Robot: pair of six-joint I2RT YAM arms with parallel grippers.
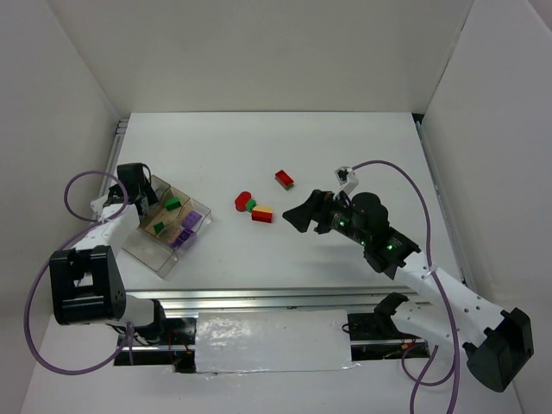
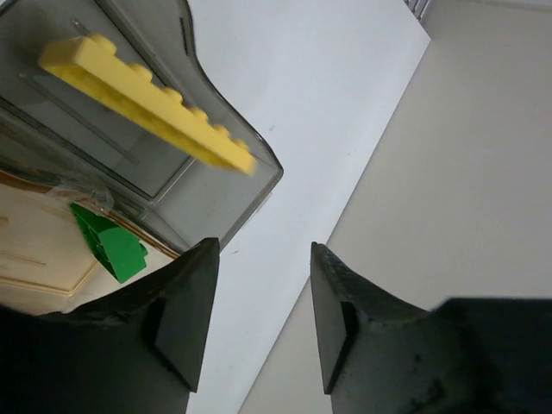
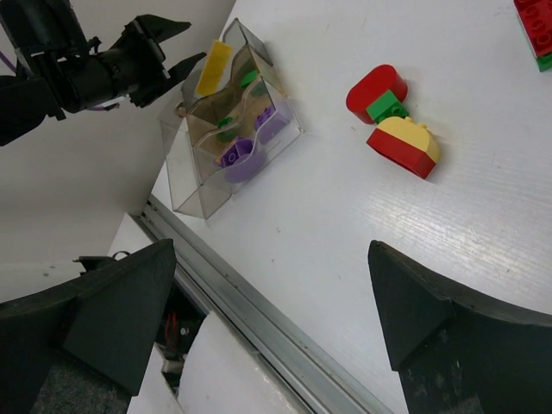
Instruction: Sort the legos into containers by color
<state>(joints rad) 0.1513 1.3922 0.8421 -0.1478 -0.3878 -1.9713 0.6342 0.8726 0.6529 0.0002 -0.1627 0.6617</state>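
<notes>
Two sets of jaws hold nothing: left jaws, parted a little, hang beside the clear tray (image 1: 153,250), where a yellow brick (image 2: 147,103) drops into one compartment; right jaws gape wide near loose legos (image 1: 262,213) on the counter (image 1: 345,147).

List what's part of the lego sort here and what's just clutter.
Job:
- clear tray
- yellow brick dropping in, green bricks and purple bricks in it
- loose red-green-yellow cluster
- red-green brick farther back

Clutter:
- purple cables
- aluminium rail
- white sheet at the near edge
</notes>
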